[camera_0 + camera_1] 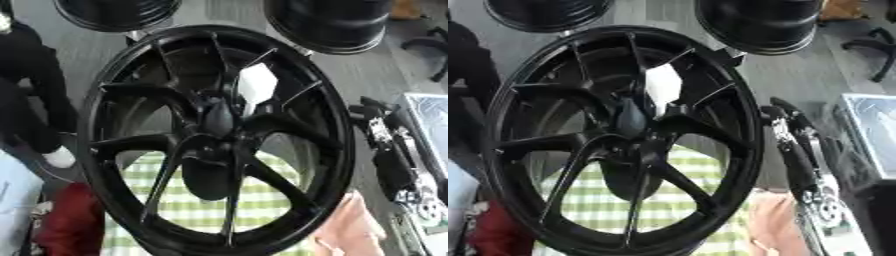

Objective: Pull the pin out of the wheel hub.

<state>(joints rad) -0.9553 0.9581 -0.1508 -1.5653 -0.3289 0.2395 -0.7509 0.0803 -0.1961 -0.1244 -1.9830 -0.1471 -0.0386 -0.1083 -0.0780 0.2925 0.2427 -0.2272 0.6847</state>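
Black wheel lies flat and fills most of the view, face toward the camera, spokes running from the rim into the hub at centre. Below it, seen through the spokes, a green-and-white checked cloth.

Two more black wheels at the far edge: one upper left, one upper right, both cut off by the frame.

Right hand shows just beside the wheel's right rim, black, at the end of an arm coming up from the lower right. Cannot tell whether its fingers are straight or curled. Left hand not seen in either view.

White tag-like piece sits on the upper spokes just above and right of the hub. The pin itself cannot be made out among the dark hub parts.
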